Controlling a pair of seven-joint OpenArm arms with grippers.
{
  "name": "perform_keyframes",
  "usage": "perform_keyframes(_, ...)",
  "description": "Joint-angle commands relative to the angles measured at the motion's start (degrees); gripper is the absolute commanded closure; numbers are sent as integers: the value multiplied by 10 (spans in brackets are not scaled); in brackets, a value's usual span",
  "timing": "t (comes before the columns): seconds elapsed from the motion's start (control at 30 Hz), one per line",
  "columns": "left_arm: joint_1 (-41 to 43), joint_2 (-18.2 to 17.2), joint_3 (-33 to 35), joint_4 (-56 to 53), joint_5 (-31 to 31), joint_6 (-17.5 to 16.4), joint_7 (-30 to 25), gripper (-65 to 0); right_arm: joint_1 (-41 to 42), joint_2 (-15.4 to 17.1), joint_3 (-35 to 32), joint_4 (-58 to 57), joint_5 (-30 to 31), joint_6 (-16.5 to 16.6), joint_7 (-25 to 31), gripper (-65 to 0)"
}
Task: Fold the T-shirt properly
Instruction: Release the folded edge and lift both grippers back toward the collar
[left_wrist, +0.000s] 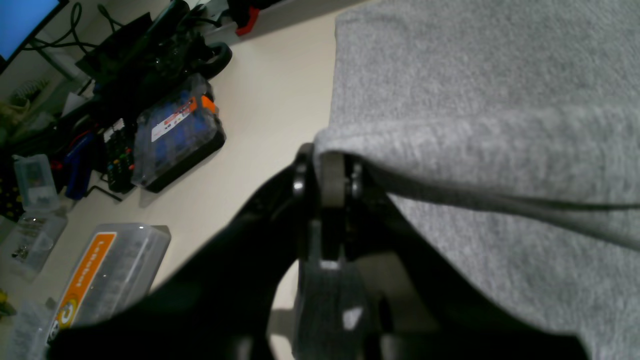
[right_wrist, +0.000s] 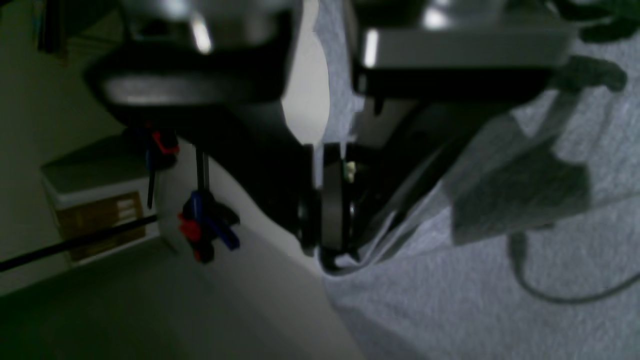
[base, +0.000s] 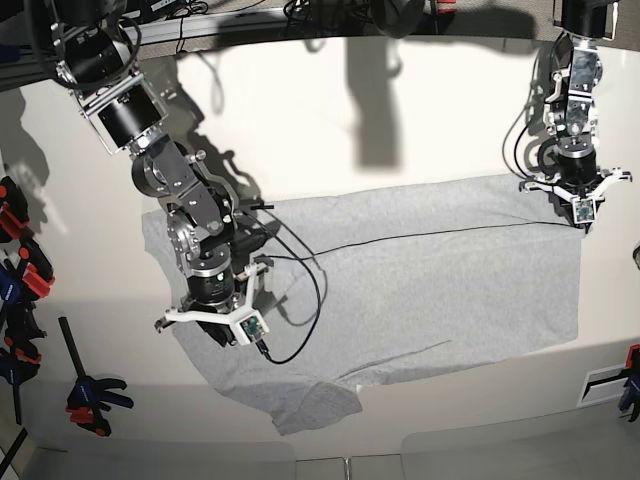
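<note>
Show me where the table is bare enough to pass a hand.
Bare table runs between the T-shirt and the far edge, plus a thin strip in front of its near hem. The left margin is crowded with clamps. Both arms stand over the shirt's side edges.

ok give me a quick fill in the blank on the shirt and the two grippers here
1. The left gripper is shut on a lifted edge of the ____.
2. The shirt's colour is light heather ____.
3. In the base view, the right gripper is low over the shirt's ____ end.
4. A thin black ____ trails across the shirt.

Missing words: T-shirt; grey; left; cable
</note>
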Motion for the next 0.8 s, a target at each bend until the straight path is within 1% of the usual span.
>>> perform_keyframes(0.0, -7, -11, -6, 7, 5, 15, -16, 0, 18, 2, 6, 8, -10, -7, 17, -143)
perform_keyframes(0.03, -7, -11, -6, 7, 5, 15, -16, 0, 18, 2, 6, 8, -13, -7, 18, -224)
perform_keyframes(0.07, -7, -11, -6, 7, 5, 15, -16, 0, 18, -1, 6, 8, -16, -7, 19, -291)
perform_keyframes(0.1, -7, -11, -6, 7, 5, 15, -16, 0, 18, -3, 6, 8, -23, -7, 19, -335)
perform_keyframes(0.13, -7, -11, -6, 7, 5, 15, -16, 0, 18, -5, 6, 8, -31, -8, 19, -346)
perform_keyframes(0.4, -7, -11, -6, 7, 5, 15, -16, 0, 18, -33, 6, 8, -26, -10, 1, -345)
perform_keyframes(0.57, -8, -12, -6, 7, 5, 15, -17, 0, 18, -41, 6, 8, -26, -9, -13, -345)
perform_keyframes(0.6, -8, -12, -6, 7, 5, 15, -24, -20, 18, -41, 6, 8, -26, -9, -15, -345)
perform_keyframes(0.67, -8, -15, -6, 7, 5, 16, -58, -176, 18, -42, 6, 8, -26, -9, -26, -344)
perform_keyframes(0.7, -10, -16, -6, 7, 5, 15, -78, -240, 18, -42, 6, 8, -28, -9, -33, -344)
perform_keyframes(0.73, -16, -17, -6, 7, 5, 16, -87, -279, 18, -42, 6, 8, -28, -9, -39, -344)
perform_keyframes(0.77, -22, -17, -6, 7, 5, 16, -85, -296, 18, -42, 6, 8, -28, -9, -44, -344)
